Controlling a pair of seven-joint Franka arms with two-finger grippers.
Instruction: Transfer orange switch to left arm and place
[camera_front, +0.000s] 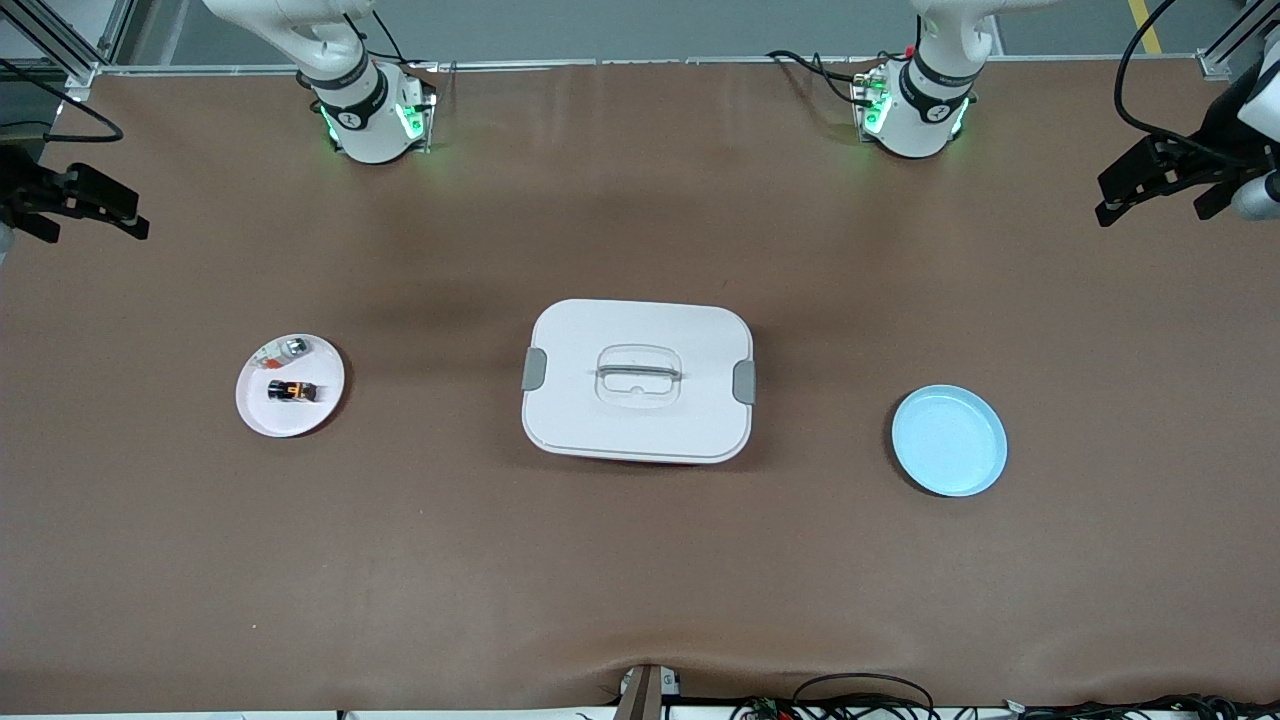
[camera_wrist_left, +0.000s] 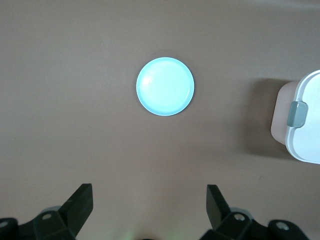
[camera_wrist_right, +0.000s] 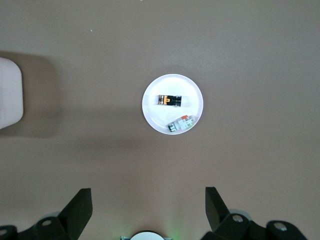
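Note:
The orange switch (camera_front: 292, 390) (camera_wrist_right: 169, 100), a tiny black block with orange marks, lies on a small white plate (camera_front: 285, 420) (camera_wrist_right: 155, 112) toward the right arm's end of the table. The white box (camera_front: 638, 400) (camera_wrist_left: 307, 140) (camera_wrist_right: 10, 92) with grey latches stands mid-table, its lid on. My right gripper (camera_front: 125, 210) (camera_wrist_right: 148, 195) hangs open and empty over the table's edge at the right arm's end, well apart from the white plate. At the left arm's end my left gripper (camera_front: 1110, 198) (camera_wrist_left: 148, 192) is held high, open and empty.
A silver-green piece with a red bit (camera_front: 293, 347) (camera_wrist_right: 181, 123) shares the white plate with the switch. A light blue plate (camera_front: 949, 440) (camera_wrist_left: 165, 86) with nothing on it sits toward the left arm's end. Cables run along the table's near edge (camera_front: 860, 700).

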